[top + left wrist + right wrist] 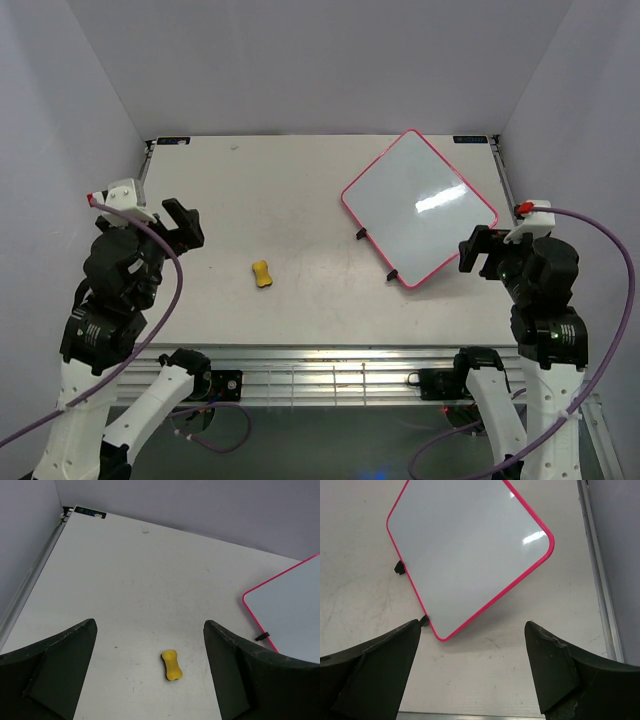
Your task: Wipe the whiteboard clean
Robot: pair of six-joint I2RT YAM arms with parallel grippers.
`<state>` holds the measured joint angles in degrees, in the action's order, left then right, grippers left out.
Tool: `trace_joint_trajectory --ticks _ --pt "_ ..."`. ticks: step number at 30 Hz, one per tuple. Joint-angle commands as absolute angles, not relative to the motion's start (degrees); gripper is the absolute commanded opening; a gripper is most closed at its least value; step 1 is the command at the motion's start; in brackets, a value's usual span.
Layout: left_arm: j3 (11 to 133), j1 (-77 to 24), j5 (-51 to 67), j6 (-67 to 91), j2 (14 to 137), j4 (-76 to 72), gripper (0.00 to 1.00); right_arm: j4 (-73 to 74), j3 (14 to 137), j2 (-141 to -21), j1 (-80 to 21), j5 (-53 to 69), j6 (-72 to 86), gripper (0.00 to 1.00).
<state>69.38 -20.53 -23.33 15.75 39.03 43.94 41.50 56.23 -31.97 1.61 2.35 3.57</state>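
The whiteboard [418,208] lies flat and turned like a diamond at the table's right. It has a pink-red frame and two black feet on its left edge. Its surface looks plain white, with no writing I can make out. It also shows in the right wrist view [467,555] and partly in the left wrist view [295,612]. A small yellow peanut-shaped eraser [262,274] lies at mid-table and shows in the left wrist view [171,665]. My left gripper [185,224] is open and empty at the left. My right gripper [477,253] is open and empty beside the board's near right edge.
The table [300,190] is walled by pale panels at the back and both sides. A metal rail [330,375] runs along the near edge by the arm bases. Purple cables loop from both wrists.
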Motion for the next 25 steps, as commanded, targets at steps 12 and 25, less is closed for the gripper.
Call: trace_joint_trajectory --ticks 12,25 --pt "62.58 -20.83 -22.59 16.43 31.38 45.97 0.98 42.28 55.46 -23.21 -5.63 -7.47 1.67 0.9" --pt "61.0 -20.83 -22.32 16.87 31.99 43.68 0.98 41.49 54.41 -23.91 -5.71 -6.33 1.85 0.9"
